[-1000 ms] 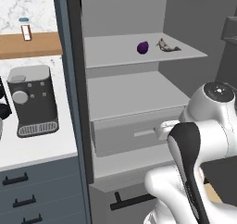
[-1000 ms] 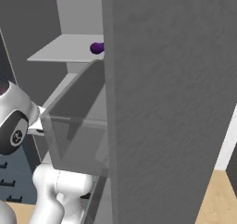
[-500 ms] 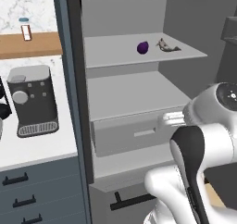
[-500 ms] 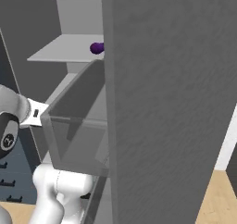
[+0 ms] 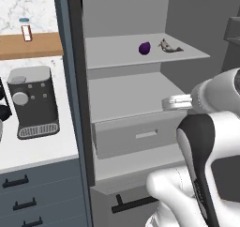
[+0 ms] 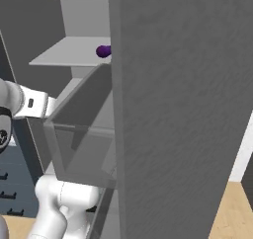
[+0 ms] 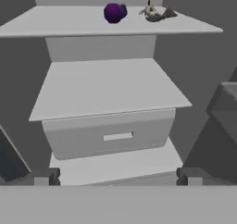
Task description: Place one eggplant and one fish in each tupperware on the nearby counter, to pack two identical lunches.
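From the left base view, an open grey fridge shows 2 shelves above a drawer (image 5: 136,136). On the upper shelf (image 5: 117,52) sits 1 eggplant (image 5: 145,48), with 1 fish (image 5: 168,46) just beside it to the right, the 2 apart. The white arm rises at the lower right, its wrist held level with the lower shelf. To the left, a coffee machine (image 5: 33,102) stands on the counter (image 5: 42,148), and a small bottle (image 5: 26,29) stands on a wooden shelf (image 5: 30,45) above.

From the right base view, the fridge door (image 6: 183,109) blocks most of the scene; the eggplant (image 6: 103,51) peeks out at its edge on the upper shelf.

In the hand view, the gripper (image 7: 118,177) faces the fridge with its fingers (image 7: 44,177) spread wide, holding nothing. The eggplant (image 7: 114,12) and fish (image 7: 156,13) lie on the top shelf, far above the drawer (image 7: 111,133).
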Controlling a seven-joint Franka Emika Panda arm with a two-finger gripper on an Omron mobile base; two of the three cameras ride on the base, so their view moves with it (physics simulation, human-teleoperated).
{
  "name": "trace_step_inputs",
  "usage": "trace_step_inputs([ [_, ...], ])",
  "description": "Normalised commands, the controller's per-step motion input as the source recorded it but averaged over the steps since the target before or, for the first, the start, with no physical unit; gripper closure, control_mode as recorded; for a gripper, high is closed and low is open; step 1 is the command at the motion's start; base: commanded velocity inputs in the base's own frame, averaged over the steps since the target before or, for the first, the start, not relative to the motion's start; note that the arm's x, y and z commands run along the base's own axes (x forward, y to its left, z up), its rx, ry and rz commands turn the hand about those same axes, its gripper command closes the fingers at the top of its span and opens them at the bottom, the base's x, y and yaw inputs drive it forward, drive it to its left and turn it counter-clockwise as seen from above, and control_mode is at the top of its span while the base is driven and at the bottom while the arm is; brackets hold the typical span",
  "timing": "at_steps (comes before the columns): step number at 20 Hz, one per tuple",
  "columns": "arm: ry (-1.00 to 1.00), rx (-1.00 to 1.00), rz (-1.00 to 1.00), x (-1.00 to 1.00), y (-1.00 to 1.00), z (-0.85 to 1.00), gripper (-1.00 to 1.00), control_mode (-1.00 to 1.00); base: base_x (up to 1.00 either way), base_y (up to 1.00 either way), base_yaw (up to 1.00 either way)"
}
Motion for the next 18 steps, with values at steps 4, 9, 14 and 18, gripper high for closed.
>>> trace_step_inputs([
  [4, 0.00, 0.00, 0.00, 0.24, 0.00, 0.56, -1.00, -1.00, 0.00, 0.00, 0.00],
  [9, 0.00, 0.00, -0.01, 0.31, -0.01, 0.14, -1.00, -1.00, 0.00, 0.00, 0.00],
  [14, -0.04, 0.00, 0.00, 0.39, 0.00, 0.04, -1.00, -1.00, 0.00, 0.00, 0.00],
  [18, -0.02, 0.00, -0.01, 0.37, 0.00, 0.17, -1.00, -1.00, 0.00, 0.00, 0.00],
])
